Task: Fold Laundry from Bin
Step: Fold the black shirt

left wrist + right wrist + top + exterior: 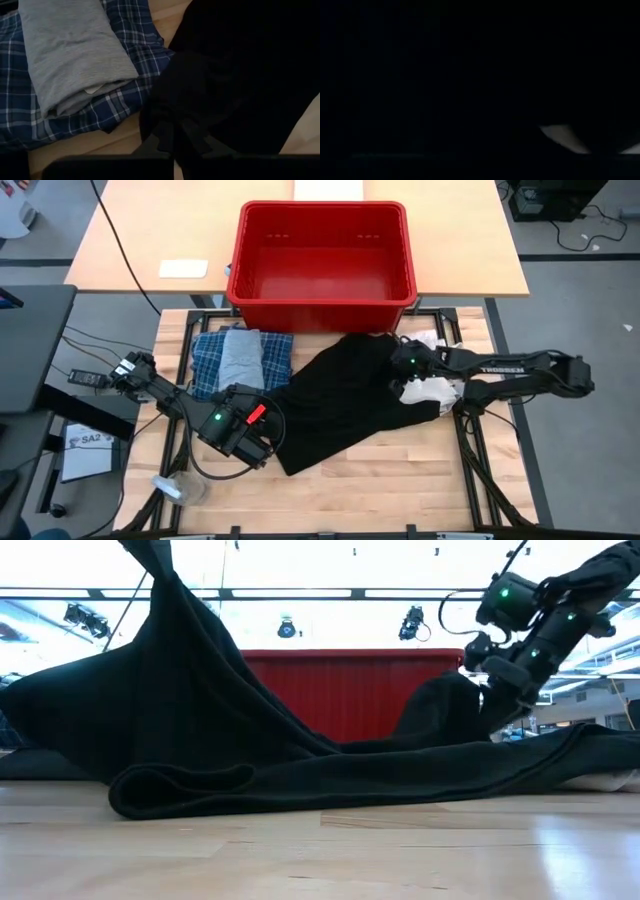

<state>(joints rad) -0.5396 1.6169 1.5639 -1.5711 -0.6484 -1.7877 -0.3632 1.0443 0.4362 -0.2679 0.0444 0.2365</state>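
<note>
A black garment (340,400) lies spread on the worktop (400,480). The left claw (268,412) is clenched on its edge; the right claw (392,362) presses into it, grip unclear.

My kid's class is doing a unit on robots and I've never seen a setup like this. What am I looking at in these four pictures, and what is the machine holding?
It is a robot with two dark arms at a wooden table, each ending in a two-finger gripper. One picture looks straight down from overhead, one looks level across the tabletop, and the other two come from small cameras on each wrist. A black garment is spread across the middle of the table. The left gripper is shut on one edge of it and lifts that edge. The right gripper is down in the cloth on the other side; its camera sees almost only dark fabric. Beside them lies a folded blue plaid shirt with a folded grey piece on top. Behind the table sits a red bin, which looks empty.
</note>
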